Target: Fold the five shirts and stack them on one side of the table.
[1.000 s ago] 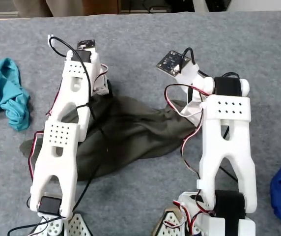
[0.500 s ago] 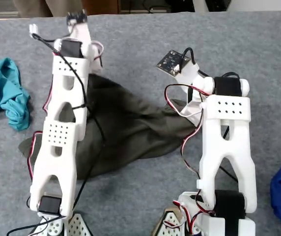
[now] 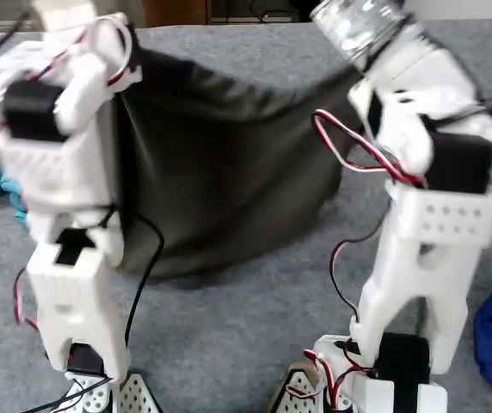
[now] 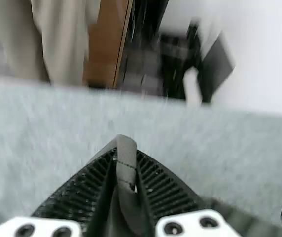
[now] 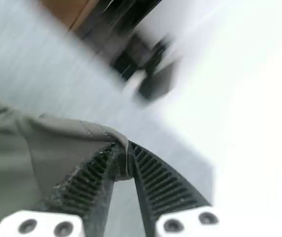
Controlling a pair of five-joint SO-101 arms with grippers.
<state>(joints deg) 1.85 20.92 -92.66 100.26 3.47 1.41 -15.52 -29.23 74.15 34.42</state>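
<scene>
No legible text, label, number or sign in any view. Dark shirt (image 3: pixel 220 163), centre of the high view: plain fabric, no print visible. Small board (image 3: pixel 358 21) at upper middle of the high view: blurred, any marking on it unreadable. Grey table (image 3: pixel 255 344): unmarked. Background furniture in both wrist views: too blurred to read.
</scene>
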